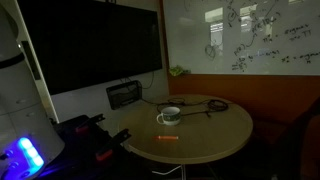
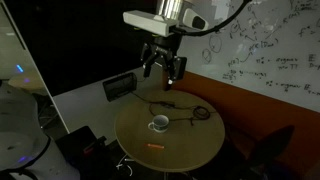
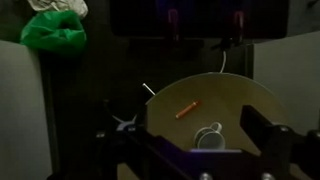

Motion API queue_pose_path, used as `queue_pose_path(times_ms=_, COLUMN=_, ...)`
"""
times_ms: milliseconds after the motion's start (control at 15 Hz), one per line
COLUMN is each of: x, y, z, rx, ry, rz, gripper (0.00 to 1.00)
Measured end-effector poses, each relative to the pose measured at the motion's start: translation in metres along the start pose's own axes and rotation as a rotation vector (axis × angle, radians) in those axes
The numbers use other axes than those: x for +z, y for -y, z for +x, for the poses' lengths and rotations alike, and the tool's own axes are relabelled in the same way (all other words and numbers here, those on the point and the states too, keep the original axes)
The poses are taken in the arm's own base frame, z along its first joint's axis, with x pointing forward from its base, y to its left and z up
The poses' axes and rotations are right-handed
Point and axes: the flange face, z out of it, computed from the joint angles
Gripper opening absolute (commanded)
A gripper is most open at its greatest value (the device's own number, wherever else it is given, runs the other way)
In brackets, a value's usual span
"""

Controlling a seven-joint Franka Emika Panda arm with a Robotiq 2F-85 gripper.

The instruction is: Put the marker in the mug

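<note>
The white mug [image 1: 170, 115] stands near the middle of the round wooden table [image 1: 215, 140]; it also shows in an exterior view [image 2: 159, 124] and in the wrist view [image 3: 208, 137]. The orange-red marker [image 1: 168, 137] lies flat on the table a short way from the mug, nearer the table's edge, and shows in the exterior view [image 2: 155, 148] and the wrist view [image 3: 186, 109]. My gripper [image 2: 164, 72] hangs high above the table, open and empty. In the wrist view its dark fingers [image 3: 188, 126] frame the mug and marker far below.
A black cable loop [image 2: 195, 110] lies on the table beyond the mug. A black box [image 1: 125, 95] stands by the wall under a large dark screen [image 1: 90, 45]. A whiteboard [image 1: 250, 35] covers the wall. A green cloth [image 3: 55, 30] lies off the table.
</note>
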Motion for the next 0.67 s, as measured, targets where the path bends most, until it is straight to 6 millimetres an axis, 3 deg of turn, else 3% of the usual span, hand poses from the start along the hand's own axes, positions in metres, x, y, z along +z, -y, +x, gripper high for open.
queue_pose_path(times_ms=467, x=0.0, y=0.0, z=0.0, rx=0.0, ry=0.0, rz=0.0, gripper=1.0)
queue_pose_path(times_ms=667, x=0.012, y=0.009, z=0.013, rx=0.11, ry=-0.052, rz=0.012, gripper=1.0)
